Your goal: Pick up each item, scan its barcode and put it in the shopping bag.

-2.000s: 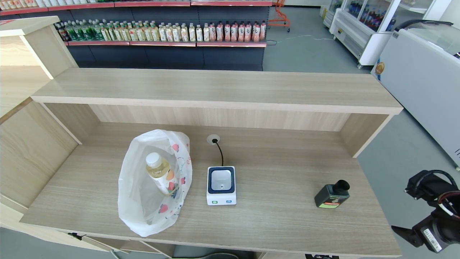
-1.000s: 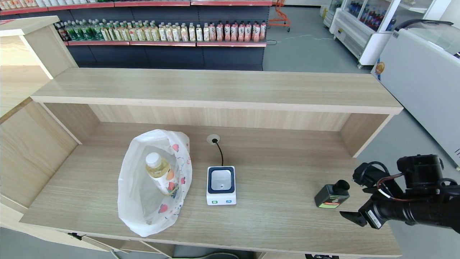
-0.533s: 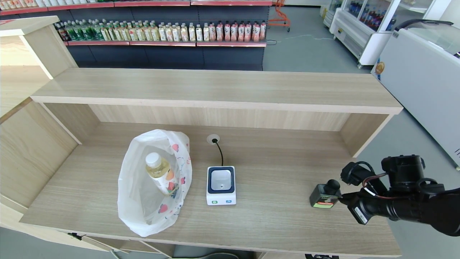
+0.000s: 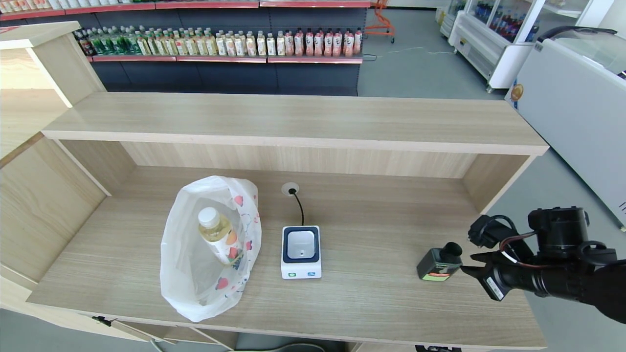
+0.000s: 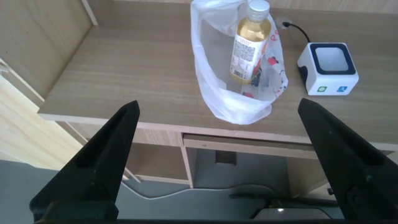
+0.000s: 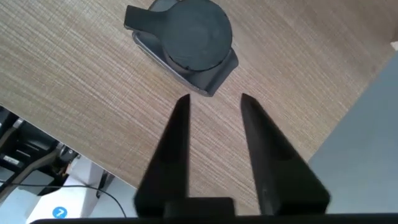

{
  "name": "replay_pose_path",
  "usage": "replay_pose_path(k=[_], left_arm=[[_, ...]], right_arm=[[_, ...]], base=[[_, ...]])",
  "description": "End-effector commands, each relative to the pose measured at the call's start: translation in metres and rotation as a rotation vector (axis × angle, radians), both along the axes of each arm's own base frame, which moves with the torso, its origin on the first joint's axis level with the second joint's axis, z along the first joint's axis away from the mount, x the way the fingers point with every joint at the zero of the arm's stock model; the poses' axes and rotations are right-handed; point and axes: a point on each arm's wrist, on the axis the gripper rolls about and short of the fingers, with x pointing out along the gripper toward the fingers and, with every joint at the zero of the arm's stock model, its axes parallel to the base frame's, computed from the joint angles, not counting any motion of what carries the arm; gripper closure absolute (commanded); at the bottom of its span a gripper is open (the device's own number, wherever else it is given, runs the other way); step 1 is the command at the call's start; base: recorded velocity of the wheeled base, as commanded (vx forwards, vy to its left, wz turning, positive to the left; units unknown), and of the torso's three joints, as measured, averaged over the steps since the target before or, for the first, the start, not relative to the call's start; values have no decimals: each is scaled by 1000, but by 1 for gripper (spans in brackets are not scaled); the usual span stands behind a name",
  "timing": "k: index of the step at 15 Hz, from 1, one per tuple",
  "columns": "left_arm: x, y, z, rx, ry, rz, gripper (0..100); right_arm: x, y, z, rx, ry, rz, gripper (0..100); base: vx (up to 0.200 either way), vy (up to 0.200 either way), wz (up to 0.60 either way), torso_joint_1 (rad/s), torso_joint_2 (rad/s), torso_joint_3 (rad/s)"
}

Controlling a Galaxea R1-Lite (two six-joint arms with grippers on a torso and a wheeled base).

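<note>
Behind counter (image 4: 381, 230) with shopping bag (image 4: 188, 274), shelves (image 4: 220, 59).

- Counter (image 4: 371, 293): pale wood, fine horizontal grain.
- Shopping bag (image 4: 195, 288), lower left of the head view: translucent white with scattered red and pink fruit prints.
- Drink bottle (image 4: 215, 230) inside the bag: white cap, pale yellow liquid, label with orange and red.
- Scanner (image 4: 301, 268), centre: white body, navy frame round a grey window, green and blue marks on its front.
- Cable (image 4: 299, 208): black.
- Small bottle (image 4: 437, 266), lower right: dark green-black body, black cap, green and orange label strip.
- Right gripper (image 6: 214, 99) and left gripper (image 5: 217, 112): black.
- Shelf (image 4: 220, 59), top: red edge strips, dark blue backing.
</note>
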Motion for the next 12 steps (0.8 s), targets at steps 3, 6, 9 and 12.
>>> replay_pose_path(k=[3, 6, 9, 12], left_arm=[[0, 0, 0, 0, 0, 0, 0], [0, 0, 0, 0, 0, 0, 0], [0, 0, 0, 0, 0, 0, 0], [0, 0, 0, 0, 1, 0, 0]], right_arm=[[-1, 1, 4, -12, -19, 17, 0], [13, 15, -11, -27, 14, 75, 0], [26, 27, -27, -11, 38, 127, 0], [39, 35, -36, 1, 50, 161, 0]], base=[[0, 0, 0, 0, 0, 0], [0, 0, 0, 0, 0, 0], [0, 0, 0, 0, 0, 0], [0, 0, 0, 0, 0, 0]])
